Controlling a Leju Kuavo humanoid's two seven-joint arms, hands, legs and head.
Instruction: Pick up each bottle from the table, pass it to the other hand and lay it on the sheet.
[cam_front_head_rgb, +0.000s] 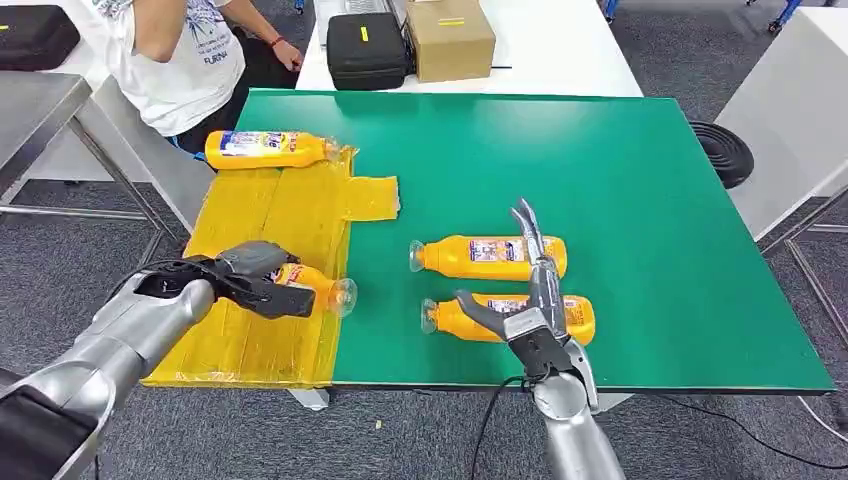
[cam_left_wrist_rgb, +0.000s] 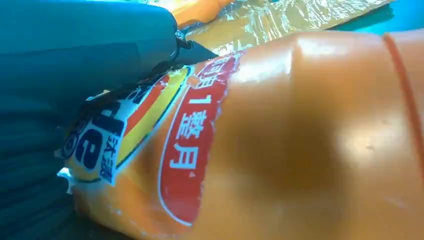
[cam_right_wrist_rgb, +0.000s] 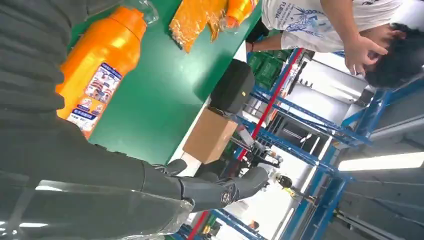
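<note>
Four orange bottles are being counted. One bottle (cam_front_head_rgb: 268, 149) is lying at the far end of the yellow sheet (cam_front_head_rgb: 262, 268), which is covering the left edge of the green tabletop (cam_front_head_rgb: 620, 180). A second bottle (cam_front_head_rgb: 318, 287) is being gripped by the left robot hand (cam_front_head_rgb: 255, 278) over the sheet's right edge, cap pointing right. Two more bottles (cam_front_head_rgb: 490, 257) (cam_front_head_rgb: 508, 318) are lying side by side on bare green near the front edge. The right robot hand (cam_front_head_rgb: 528, 290) is being held over the nearer of these, fingers spread and holding nothing. Open green is lying to the right and beyond. A person (cam_front_head_rgb: 185, 50), a black case (cam_front_head_rgb: 366, 48) and a cardboard box (cam_front_head_rgb: 450, 37) are being seen past the far edge; grey carpet (cam_front_head_rgb: 60, 270) is surrounding everything.
</note>
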